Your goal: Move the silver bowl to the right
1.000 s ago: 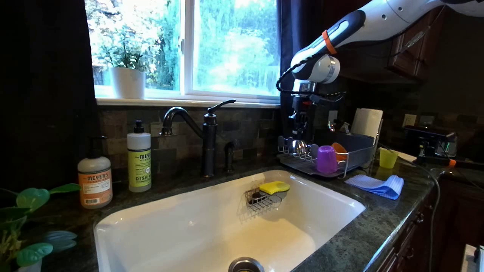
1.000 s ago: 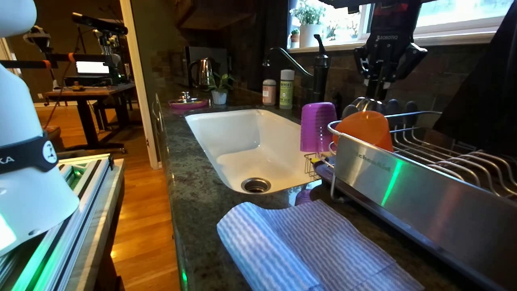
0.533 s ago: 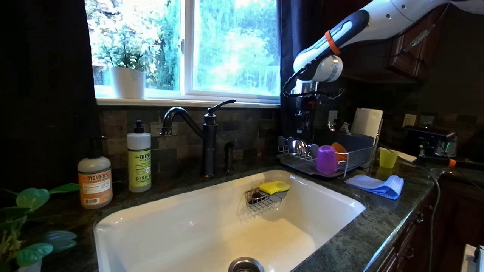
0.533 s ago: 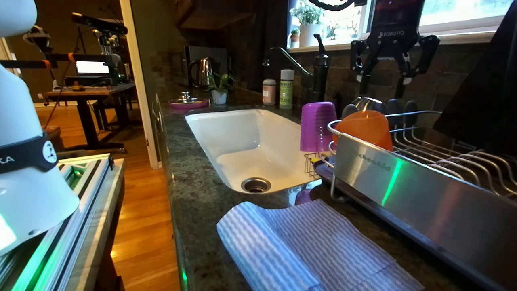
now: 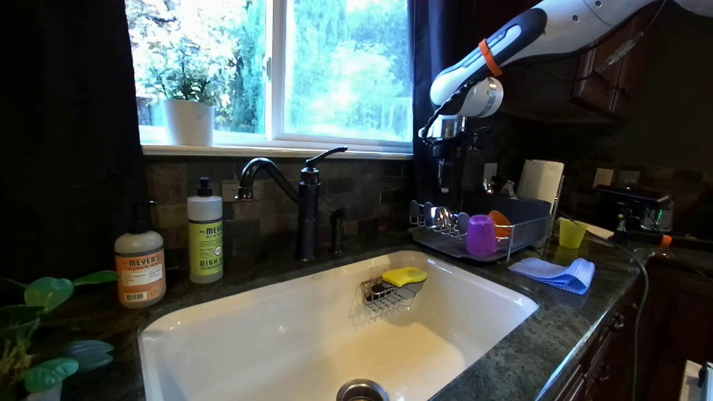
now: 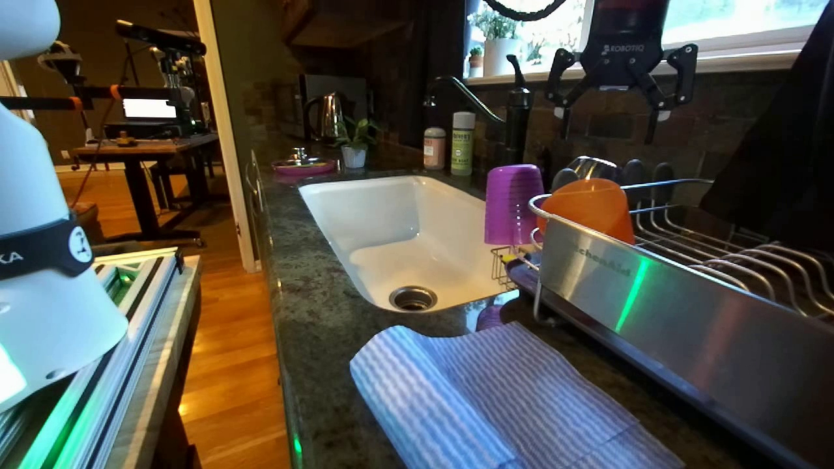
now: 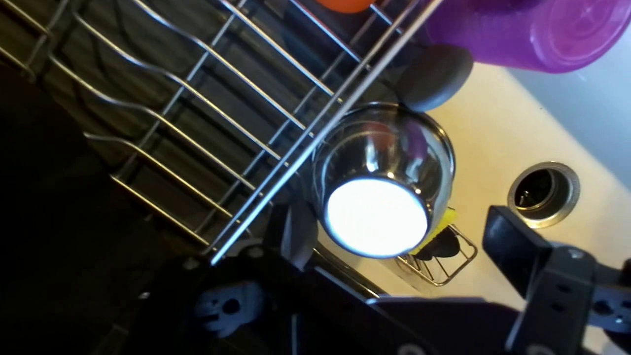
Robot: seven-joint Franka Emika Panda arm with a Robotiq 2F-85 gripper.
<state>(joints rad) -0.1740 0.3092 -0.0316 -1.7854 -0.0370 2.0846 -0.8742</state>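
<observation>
The silver bowl (image 7: 382, 143) rests upside down at the edge of the wire dish rack (image 7: 217, 106), its pale round base facing the wrist camera. Shiny parts of the silver bowl (image 6: 594, 168) also show in an exterior view, behind an orange cup (image 6: 589, 205). Above the bowl hangs my gripper (image 6: 608, 127), fingers pointing down and wide apart, with nothing between them. From the wrist, the gripper (image 7: 393, 228) spans the bowl's base from either side without touching it. In an exterior view the gripper (image 5: 444, 186) is dark and hard to make out over the bowl (image 5: 443, 216).
A purple cup (image 6: 513, 205) stands upside down at the rack's corner. Grey rack paddles (image 7: 436, 76) flank the bowl. The white sink (image 5: 312, 334), a black faucet (image 5: 308, 217) and a folded blue cloth (image 5: 557, 273) lie around. A dark curtain (image 6: 775, 143) hangs behind the rack.
My gripper's fingers have spread from partly closed to wide apart. The gripper has risen a little above the bowl and shifted slightly. The bowl and cups stay where they were.
</observation>
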